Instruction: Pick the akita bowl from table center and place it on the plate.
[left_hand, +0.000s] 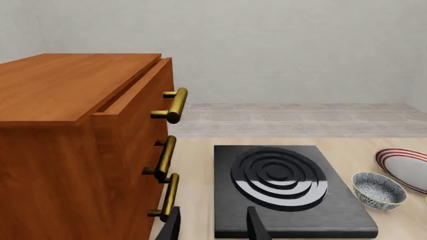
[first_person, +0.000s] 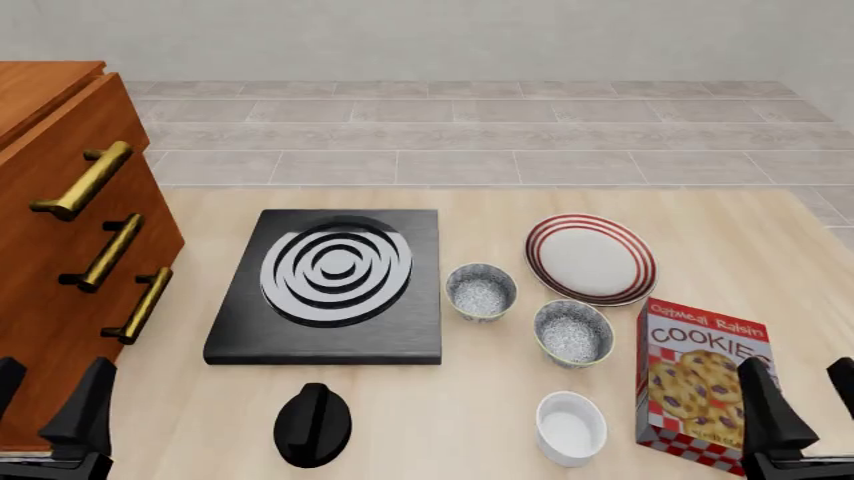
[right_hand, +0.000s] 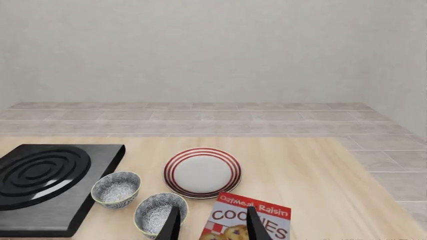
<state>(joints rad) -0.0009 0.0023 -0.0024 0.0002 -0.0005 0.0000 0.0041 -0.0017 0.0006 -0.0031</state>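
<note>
Centrally, the akita bowl (first_person: 481, 291), small, round, speckled grey-white within, sits on the pale wood table (first_person: 747, 250) between black stove (first_person: 331, 285) and red-striped plate (first_person: 590, 258); both grippers' jaws stand apart, empty.

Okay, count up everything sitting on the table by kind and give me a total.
Speckled bowls: 2
White ramekin: 1
Striped plate: 1
Black stove: 1
Cookie box: 1
Black knob: 1
Wooden cabinet: 1
Total: 8
</note>
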